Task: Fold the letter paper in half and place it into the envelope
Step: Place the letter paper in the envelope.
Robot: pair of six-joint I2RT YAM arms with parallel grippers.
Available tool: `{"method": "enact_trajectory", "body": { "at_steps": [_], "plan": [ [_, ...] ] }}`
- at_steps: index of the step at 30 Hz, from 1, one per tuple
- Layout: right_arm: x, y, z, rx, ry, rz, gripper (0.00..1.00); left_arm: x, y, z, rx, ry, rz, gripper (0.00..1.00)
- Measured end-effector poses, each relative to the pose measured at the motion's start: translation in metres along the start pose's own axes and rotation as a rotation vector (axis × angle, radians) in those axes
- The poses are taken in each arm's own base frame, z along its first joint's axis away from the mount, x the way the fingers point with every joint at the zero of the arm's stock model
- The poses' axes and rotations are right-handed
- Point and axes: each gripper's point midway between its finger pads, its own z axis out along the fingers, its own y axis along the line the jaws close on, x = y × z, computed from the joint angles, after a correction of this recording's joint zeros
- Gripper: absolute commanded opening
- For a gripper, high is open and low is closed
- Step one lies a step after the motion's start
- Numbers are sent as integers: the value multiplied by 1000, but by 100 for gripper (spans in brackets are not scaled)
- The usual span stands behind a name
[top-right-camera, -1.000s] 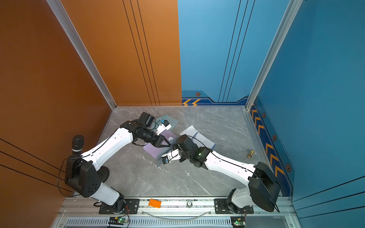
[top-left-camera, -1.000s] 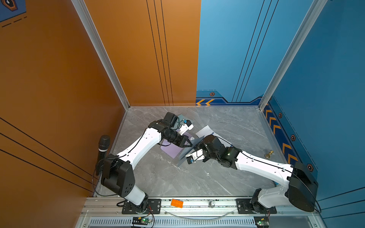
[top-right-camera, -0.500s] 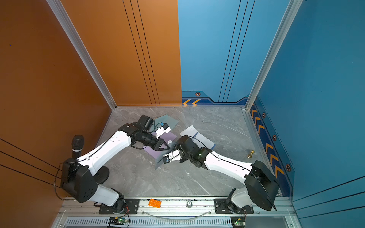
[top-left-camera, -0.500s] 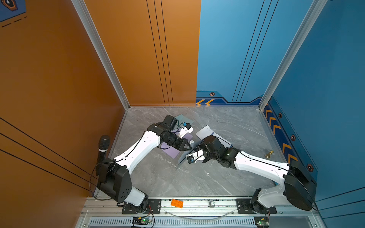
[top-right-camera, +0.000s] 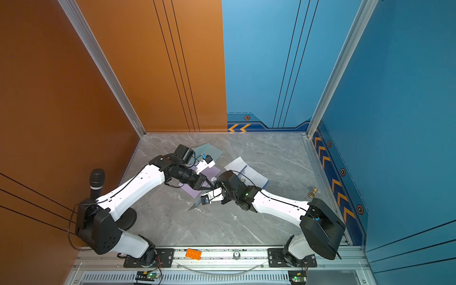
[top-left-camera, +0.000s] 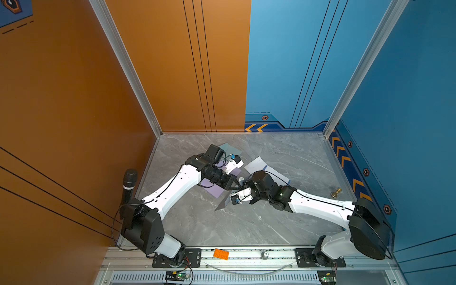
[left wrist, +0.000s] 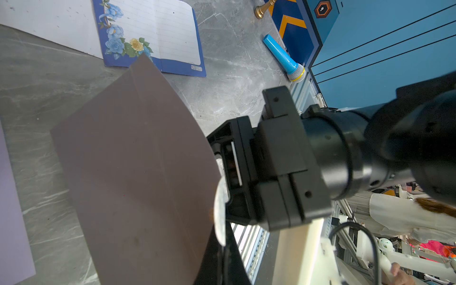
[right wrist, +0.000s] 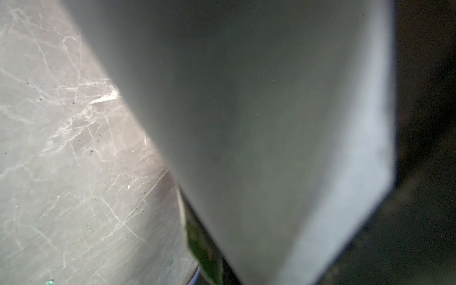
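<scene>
Worktop [top-left-camera: 283, 222]: grey marble-look slab between orange and blue walls. Every place below is given from the letter paper lying on it.
Letter paper [top-left-camera: 257, 164] [left wrist: 158, 32]: flat on the worktop, outside any envelope. One part is blank white, the other ruled, with a blue border and blue and yellow flowers.
Grey envelope [top-left-camera: 223, 204] [left wrist: 138, 160]: dull grey-brown with a faint slanting crease, bowed and tilted. It is just beside the letter paper, on the side nearer the arm bases.
Lilac sheet [top-left-camera: 213, 190]: flat, just beside the letter paper, partly under the left arm.
Teal sheet [top-left-camera: 230, 148]: flat, near the letter paper, toward the orange wall.
Right hand [left wrist: 220, 197]: pressed together, pinching the grey envelope's edge, near the letter paper.
Left hand [top-left-camera: 234, 185]: pressed together, close beside the right hand.
Black microphone [top-left-camera: 129, 182]: upright, well apart from the letter paper.
Blue microphone [left wrist: 283, 58]: lying down, well apart from the letter paper.
Orange brick [top-left-camera: 220, 254]: on the front rail, well apart from the letter paper.
Brass piece [top-left-camera: 336, 193]: upright, well apart from the letter paper.
Hidden: both hands' fingertips are partly hidden at the envelope's edge, so whether the left hand grips it cannot be told. In the right wrist view the envelope [right wrist: 246, 111] is a grey blur. The blue microphone shows only in the left wrist view.
Count: two arms, two hands and two microphones; one each of letter paper, grey envelope, lilac sheet, teal sheet, brick and brass piece.
</scene>
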Motion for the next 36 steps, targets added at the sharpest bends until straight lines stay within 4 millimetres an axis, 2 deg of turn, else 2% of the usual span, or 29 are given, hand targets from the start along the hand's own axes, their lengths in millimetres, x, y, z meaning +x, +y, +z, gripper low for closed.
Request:
{"method": "enact_trajectory", "body": {
  "at_steps": [16,26,36],
  "plan": [
    [-5,2,2,1,-79,129,0,4,4,2,-8,10,-9,0],
    [-9,0,3,12,-104,137,0,4,3,1,-12,6,-5,0],
    [-14,13,14,-21,-110,128,0,12,7,2,-31,21,-18,0]
  ]
}}
